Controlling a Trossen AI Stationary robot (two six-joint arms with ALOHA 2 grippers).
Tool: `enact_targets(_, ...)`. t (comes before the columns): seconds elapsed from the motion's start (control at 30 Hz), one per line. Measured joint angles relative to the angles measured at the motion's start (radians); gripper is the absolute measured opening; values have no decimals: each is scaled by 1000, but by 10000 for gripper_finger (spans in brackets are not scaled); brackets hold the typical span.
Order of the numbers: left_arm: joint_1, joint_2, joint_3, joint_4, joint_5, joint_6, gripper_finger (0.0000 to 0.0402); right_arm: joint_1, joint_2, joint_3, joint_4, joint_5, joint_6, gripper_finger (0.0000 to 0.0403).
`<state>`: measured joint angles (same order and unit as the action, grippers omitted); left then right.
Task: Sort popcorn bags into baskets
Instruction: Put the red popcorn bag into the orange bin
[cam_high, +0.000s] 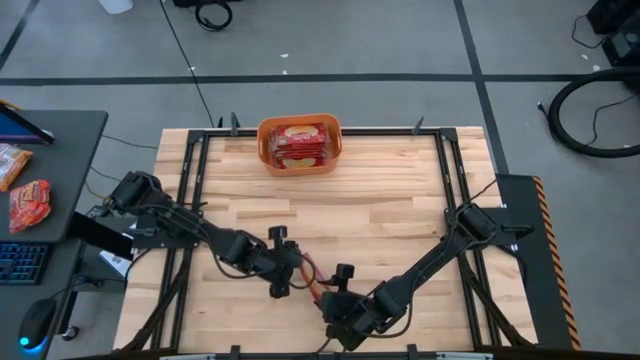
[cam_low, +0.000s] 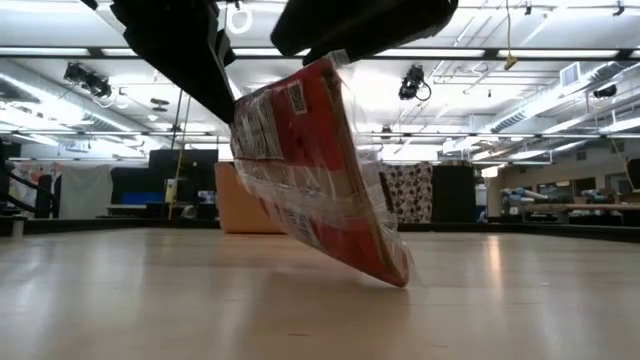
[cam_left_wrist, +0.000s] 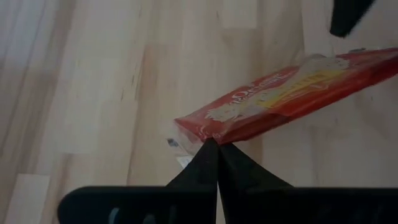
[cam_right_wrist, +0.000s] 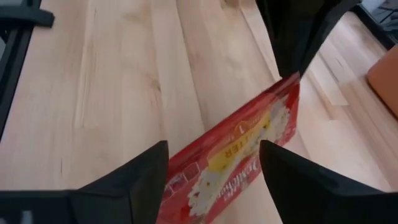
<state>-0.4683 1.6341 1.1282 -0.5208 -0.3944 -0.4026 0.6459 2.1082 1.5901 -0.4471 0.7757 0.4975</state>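
One red popcorn bag (cam_left_wrist: 286, 93) with a cream-yellow picture patch hangs tilted under my left gripper (cam_left_wrist: 216, 149), which is shut on it near the table's near edge (cam_high: 280, 285). In the low view the bag (cam_low: 320, 170) slants down, its lower corner (cam_low: 397, 277) close to the wood. My right gripper (cam_right_wrist: 214, 168) is open, with a finger on either side of the bag's other end (cam_right_wrist: 205, 168); I cannot tell whether it touches. The orange basket (cam_high: 300, 145) stands at the far edge with red bags (cam_high: 298, 143) inside. My left gripper pinches the bag's end edge (cam_left_wrist: 202, 134) between its two shut fingers, coming from above. The right wrist view shows those fingers (cam_right_wrist: 292, 43) on the bag's upper corner (cam_right_wrist: 291, 84). The bag hangs tilted below them; whether its lower corner rests on the table, I cannot tell.
Bare wooden table (cam_high: 380, 200) lies between the grippers and the basket. A dark frame (cam_high: 190, 180) runs along the table's sides. Left of the table, a dark desk holds two more red packets (cam_high: 28, 203), a keyboard and a mouse.
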Motion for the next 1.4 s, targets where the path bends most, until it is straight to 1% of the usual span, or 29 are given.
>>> enact_targets(0.1, 2, 0, 0, 1, -1, -2, 3, 1, 0, -17, 57, 8, -6, 253)
enact_targets(0.23, 11, 0, 0, 9, 0, -9, 3, -3, 0, -29, 127, -2, -54, 250)
enact_targets(0.47, 12, 0, 0, 12, 0, -13, 4, -13, 0, -30, 129, -9, -71, 250)
enact_targets(0.67, 12, 0, 0, 22, 3, -14, 4, -34, 0, -30, 28, -17, -5, 250)
enact_targets(0.8, 10, 0, 0, 31, 12, -14, 4, -51, 0, -30, -36, -65, 34, 250)
enact_targets(1.17, 4, -2, 0, 32, 67, -13, 4, -52, 0, -30, -291, -63, 120, 247)
enact_targets(1.27, 4, -2, 0, 41, 90, -9, 4, -52, 0, -30, -317, -57, 106, 238)
enact_targets(1.4, 4, -2, 0, 48, 114, -2, 5, -52, 0, -30, -326, -45, 74, 210)
